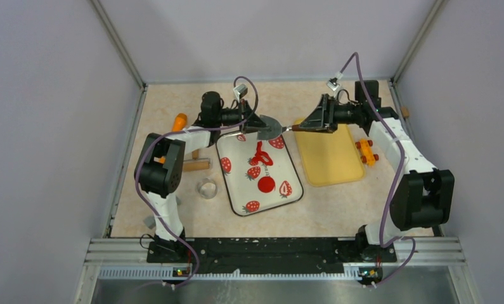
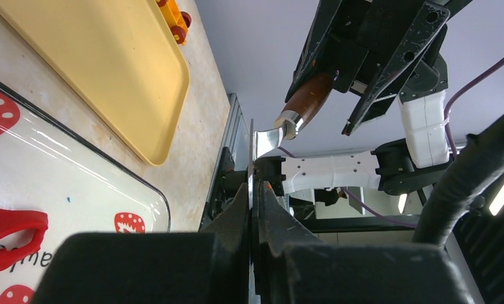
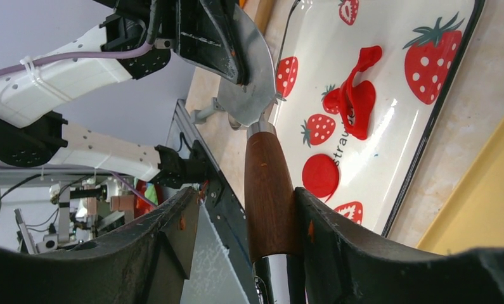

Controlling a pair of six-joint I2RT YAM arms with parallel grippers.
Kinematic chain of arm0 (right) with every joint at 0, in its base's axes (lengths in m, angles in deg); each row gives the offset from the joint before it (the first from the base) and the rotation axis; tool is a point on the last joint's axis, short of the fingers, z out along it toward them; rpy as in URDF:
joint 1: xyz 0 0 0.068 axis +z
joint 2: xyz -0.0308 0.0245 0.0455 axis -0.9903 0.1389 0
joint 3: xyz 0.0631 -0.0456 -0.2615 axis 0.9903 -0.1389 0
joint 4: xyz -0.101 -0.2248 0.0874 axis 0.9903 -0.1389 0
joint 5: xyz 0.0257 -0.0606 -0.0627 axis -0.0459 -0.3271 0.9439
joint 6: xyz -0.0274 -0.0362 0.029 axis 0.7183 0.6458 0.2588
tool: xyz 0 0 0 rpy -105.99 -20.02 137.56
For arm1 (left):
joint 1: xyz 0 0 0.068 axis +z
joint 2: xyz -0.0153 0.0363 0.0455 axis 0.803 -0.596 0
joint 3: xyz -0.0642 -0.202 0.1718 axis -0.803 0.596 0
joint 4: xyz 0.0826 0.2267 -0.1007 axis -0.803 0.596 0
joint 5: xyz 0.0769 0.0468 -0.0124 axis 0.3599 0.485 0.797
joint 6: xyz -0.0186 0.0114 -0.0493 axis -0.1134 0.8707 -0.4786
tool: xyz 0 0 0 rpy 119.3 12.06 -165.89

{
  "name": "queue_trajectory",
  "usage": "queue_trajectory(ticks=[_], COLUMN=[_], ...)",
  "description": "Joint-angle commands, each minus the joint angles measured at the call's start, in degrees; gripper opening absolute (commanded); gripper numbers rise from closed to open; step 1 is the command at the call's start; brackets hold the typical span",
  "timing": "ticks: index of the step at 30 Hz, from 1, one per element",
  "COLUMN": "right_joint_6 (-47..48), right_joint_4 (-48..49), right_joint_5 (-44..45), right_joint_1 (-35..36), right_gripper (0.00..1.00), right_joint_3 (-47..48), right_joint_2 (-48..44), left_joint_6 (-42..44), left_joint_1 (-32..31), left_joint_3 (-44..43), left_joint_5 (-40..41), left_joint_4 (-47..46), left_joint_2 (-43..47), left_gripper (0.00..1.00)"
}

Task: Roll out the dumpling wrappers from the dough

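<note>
Nearest me, one dumpling wrapper, a neat red disc, lay flat on the strawberry-printed tray, toward its near half. To its left, off the tray on the counter, stood a small metal ring. A little farther up the same tray lay the dough, a ragged red scrap with a curled strip. Both red pieces were nearer than my end effectors and below them, and neither was touched.

Over the far end of the tray my two end effectors met from opposite sides on one tool. My left end effector came in from the left, clamped tight on the thin rounded metal blade. My right end effector came in from the right, and the tool's brown wooden handle ran between its fingers. It stood partly open. One finger lay against the wood and a gap showed at the other. The blade hung above the far rim of the tray, just beyond the dough, between my end effectors and the scrap.

Right of the printed tray lay a plain yellow tray. Beside its right edge sat a small orange piece with red knobs. On the left side of the counter lay a wooden roller. Farther back was an orange-tipped object, partly hidden by my left arm.
</note>
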Motion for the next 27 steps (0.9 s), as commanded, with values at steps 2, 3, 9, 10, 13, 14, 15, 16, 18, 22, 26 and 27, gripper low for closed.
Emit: queue_trajectory(ticks=[2, 3, 9, 10, 13, 14, 15, 16, 18, 22, 26, 27], right_joint_6=[0.88, 0.98, 3.27, 4.24, 7.78, 9.83, 12.41, 15.29, 22.64, 33.06, 40.04, 41.52], right_joint_4=[0.92, 0.96, 0.67, 0.18, -2.53, -4.57, -7.13, -10.16, -16.95, -27.34, -32.75, -33.87], right_joint_5=[0.88, 0.92, 1.74, 1.91, 0.64, 0.14, -0.29, -0.84, -0.47, 2.25, 4.66, 4.95], right_joint_1=[0.4, 0.47, 0.38, 0.25, -1.31, -2.17, -3.0, -4.02, -5.19, -5.75, -5.8, -5.77], right_gripper=[0.51, 0.48, 0.04, 0.0, 0.0, 0.0, 0.0, 0.0, 0.0, 0.0, 0.0, 0.0], right_joint_3=[2.41, 2.37, 2.38, 2.51, 3.03, 3.43, 3.98, 4.35, 5.33, 4.97, 1.83, 1.2], right_joint_2=[-0.17, -0.15, -0.2, -0.17, 0.23, 0.48, 0.73, 0.97, 1.54, 1.0, 0.01, 0.21], left_joint_6=[0.02, 0.18, 5.29, 7.35, 16.6, 19.58, 22.53, 26.64, 35.52, 48.9, 52.99, 53.33], left_joint_1=[0.17, 0.16, 0.15, 0.16, 0.31, 0.51, 0.84, 1.25, 1.74, 1.86, 3.54, 4.1], left_joint_3=[-1.92, -2.03, -2.72, -3.06, -4.51, -4.52, -4.65, -5.15, -6.78, -8.23, -3.33, -1.85], left_joint_5=[0.07, 0.12, 0.84, 1.24, 3.69, 4.69, 6.53, 9.71, 19.26, 47.42, 59.17, 59.48], left_joint_4=[-2.16, -1.9, 4.53, 7.81, 19.24, 22.26, 26.4, 31.98, 45.35, 65.17, 71.44, 72.15], left_joint_2=[0.03, 0.07, 0.55, 0.7, 2.12, 3.01, 4.19, 5.54, 8.61, 14.47, 17.99, 18.35], left_gripper=[0.0, 0.0, 0.06, 0.17, 0.5, 0.54, 0.55, 0.56, 0.58, 0.59, 0.54, 0.53])
